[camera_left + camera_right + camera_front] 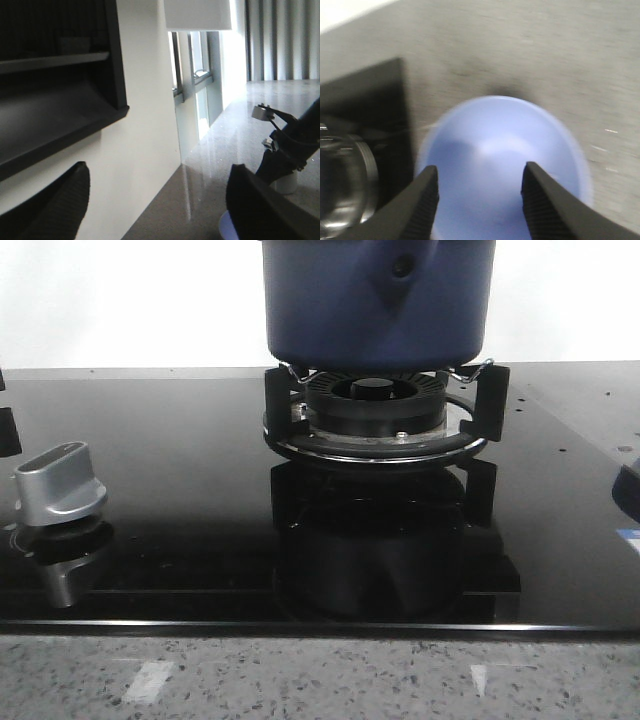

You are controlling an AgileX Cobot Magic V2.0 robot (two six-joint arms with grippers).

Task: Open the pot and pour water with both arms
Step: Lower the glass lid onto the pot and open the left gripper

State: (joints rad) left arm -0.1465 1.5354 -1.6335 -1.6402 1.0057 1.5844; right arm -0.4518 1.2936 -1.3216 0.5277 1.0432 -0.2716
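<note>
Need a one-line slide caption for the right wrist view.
Right claw, open, hovers above the light blue bowl on the grey countertop, beside the black stove edge.

A light blue bowl (505,165) is seen on the grey speckled tabletop (545,55), directly under the fingers; a black hob (367,105) lies just beside it.

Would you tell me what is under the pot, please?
The pot sits on black supports over a round burner ringed in chrome. The pot's underside is hidden.
</note>
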